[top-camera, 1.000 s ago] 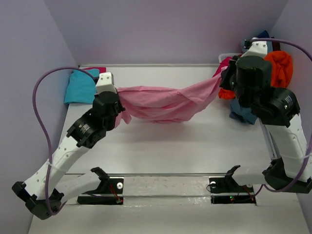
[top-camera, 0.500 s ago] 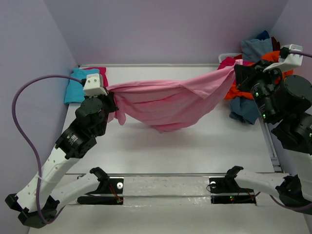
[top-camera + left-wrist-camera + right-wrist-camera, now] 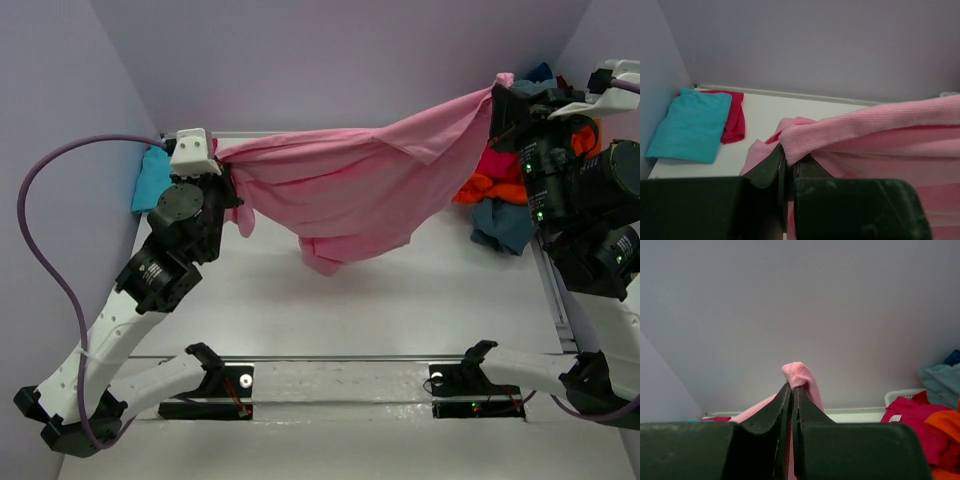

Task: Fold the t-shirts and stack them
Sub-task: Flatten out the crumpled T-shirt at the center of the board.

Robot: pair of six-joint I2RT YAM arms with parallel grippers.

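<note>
Light pink cloth t-shirt [image 3: 350, 190] hangs clear of the white table [image 3: 400, 310], strung from 10 o'clock to 2 o'clock with its middle sagging. Left gripper [image 3: 786, 159] is clamped tight on one edge and right gripper [image 3: 792, 389] is pinched on the other, higher, probably to spread it for laydown. Folded turquoise shirt [image 3: 690, 125] partly covers a magenta shirt [image 3: 734, 117] at 10. Loose heap of unfolded shirts [image 3: 480, 187] sits at 3.

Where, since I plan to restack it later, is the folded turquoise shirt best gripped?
Pinch the turquoise shirt at its near edge, coming low from the arms' side. It lies flat beside the left wall, its right side overlapping the magenta shirt, so probably only that edge is free on the table.
</note>
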